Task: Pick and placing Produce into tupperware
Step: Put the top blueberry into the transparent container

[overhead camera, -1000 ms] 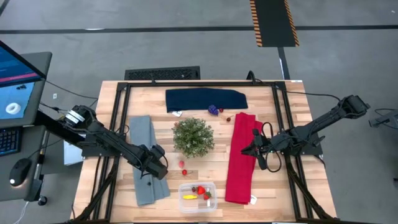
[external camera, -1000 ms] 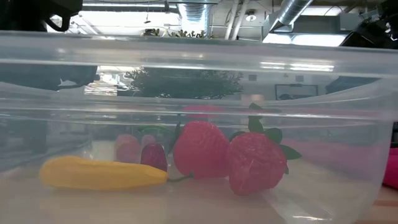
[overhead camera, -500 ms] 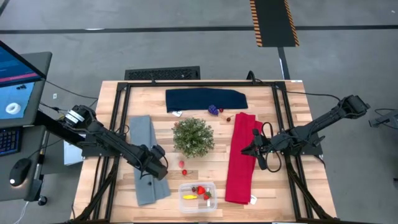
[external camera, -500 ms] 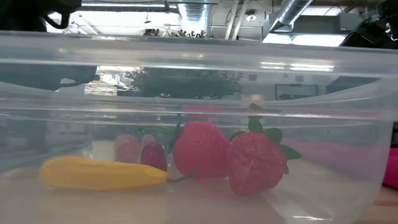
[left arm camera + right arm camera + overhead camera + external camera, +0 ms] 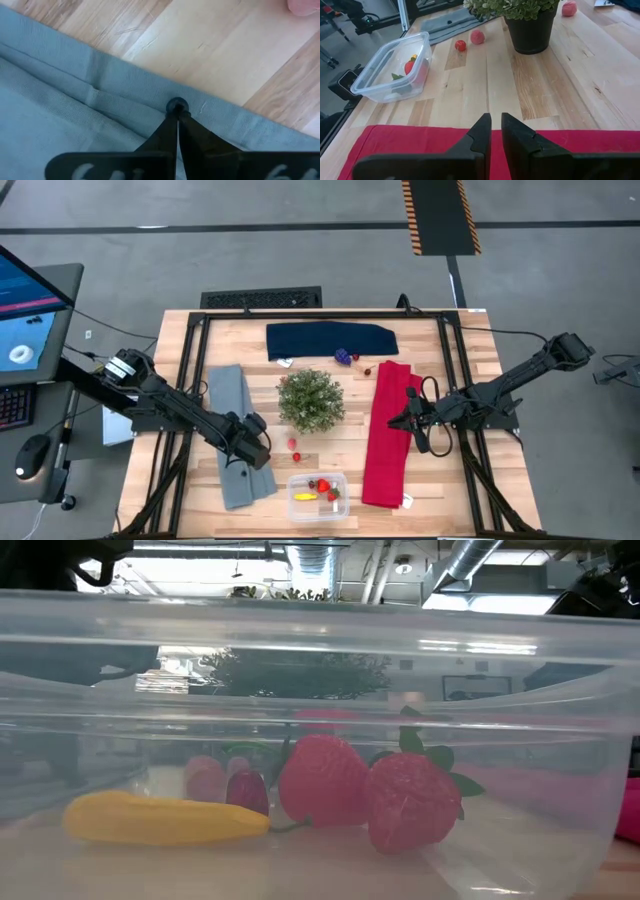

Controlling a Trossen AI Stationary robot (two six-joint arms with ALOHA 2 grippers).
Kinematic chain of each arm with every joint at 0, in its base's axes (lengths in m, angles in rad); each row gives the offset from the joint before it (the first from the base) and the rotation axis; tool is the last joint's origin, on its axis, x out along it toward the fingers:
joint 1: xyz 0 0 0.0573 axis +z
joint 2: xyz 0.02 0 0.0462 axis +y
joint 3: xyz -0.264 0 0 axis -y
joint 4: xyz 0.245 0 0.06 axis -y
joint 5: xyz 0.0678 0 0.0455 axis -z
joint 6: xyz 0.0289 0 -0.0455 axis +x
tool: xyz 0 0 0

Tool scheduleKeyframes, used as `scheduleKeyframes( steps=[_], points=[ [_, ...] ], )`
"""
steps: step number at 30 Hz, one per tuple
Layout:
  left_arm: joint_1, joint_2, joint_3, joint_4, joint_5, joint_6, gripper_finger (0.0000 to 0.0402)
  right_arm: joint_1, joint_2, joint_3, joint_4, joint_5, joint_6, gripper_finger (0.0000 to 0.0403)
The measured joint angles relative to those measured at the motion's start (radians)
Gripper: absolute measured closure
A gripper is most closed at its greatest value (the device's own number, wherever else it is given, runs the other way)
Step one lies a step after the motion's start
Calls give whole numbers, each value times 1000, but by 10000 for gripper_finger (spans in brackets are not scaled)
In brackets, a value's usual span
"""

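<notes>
The tupperware [image 5: 318, 496], a clear box, stands near the table's front edge. It holds two strawberries [image 5: 330, 780] and a yellow piece [image 5: 160, 820]. Two red berries [image 5: 295, 450] lie on the wood between it and the green plant [image 5: 311, 400]. A purple grape cluster [image 5: 343, 357] lies by the navy cloth. My left gripper [image 5: 177, 116] points down over the grey cloth [image 5: 232, 430], shut, with a small dark berry [image 5: 176, 106] at its tips. My right gripper [image 5: 495, 122] hovers over the red cloth [image 5: 388, 435], its fingers nearly together with nothing between them. My left gripper comes from above, pointing down, and its shut fingertips [image 5: 172, 120] meet the small dark berry's near side [image 5: 176, 110]. The berry shows just past the tips and sits on the grey cloth near its edge. Whether it is pinched between them, I cannot tell.
The potted plant stands mid-table. A navy cloth [image 5: 330, 340] lies at the far side, with a red berry [image 5: 367, 370] next to it. Another dark berry [image 5: 240, 475] lies on the grey cloth nearer the front edge. Bare wood shows around the tupperware.
</notes>
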Motion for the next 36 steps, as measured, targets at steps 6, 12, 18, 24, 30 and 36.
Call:
scheduleKeyframes(
  steps=[6,12,18,24,30,36],
  points=[
    [-2,2,15,-11,11,13,401,0,0,0,0,0,0,337],
    [-31,3,91,-70,-7,31,401,0,0,0,0,0,0,337],
    [-78,2,172,-103,-50,16,401,0,0,0,0,0,7,337],
    [-144,2,224,40,-110,3,401,0,0,0,0,0,7,337],
    [-182,2,232,257,-148,38,401,0,0,0,0,0,7,337],
    [-203,7,232,396,-100,71,401,0,0,0,0,0,7,337]
  ],
)
